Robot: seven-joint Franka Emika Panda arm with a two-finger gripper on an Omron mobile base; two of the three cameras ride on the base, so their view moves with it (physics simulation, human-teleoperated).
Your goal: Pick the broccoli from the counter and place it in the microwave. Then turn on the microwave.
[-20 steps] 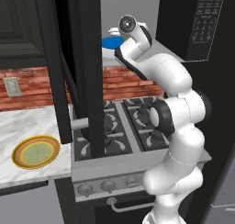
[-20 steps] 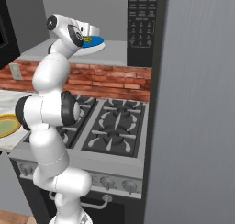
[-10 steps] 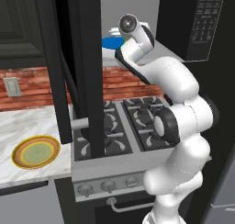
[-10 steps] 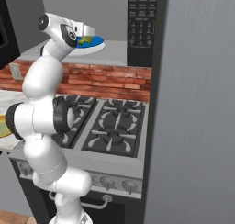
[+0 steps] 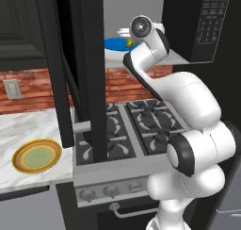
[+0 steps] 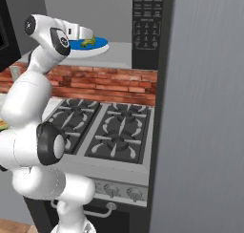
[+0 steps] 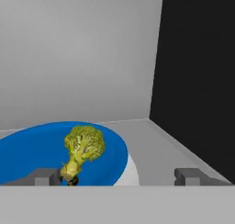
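Observation:
The broccoli, a small yellow-green floret, lies on a blue plate on the light grey floor inside the microwave. My gripper is open, its fingertips wide apart just in front of the plate, and the floret's stem lies close to the left fingertip. Nothing is between the jaws. From the side, the gripper hangs at the oven's mouth, just over the near rim of the plate that carries the broccoli. The marble counter lies at the lower left.
The microwave's dark door stands swung open at the left of the opening. Below is the black gas stovetop with a brick wall behind it. A yellow plate sits on the counter. A tall grey panel rises at the right.
The hand has drawn back a little from the plate and the elbow has swung out. The broccoli stays on the blue plate.

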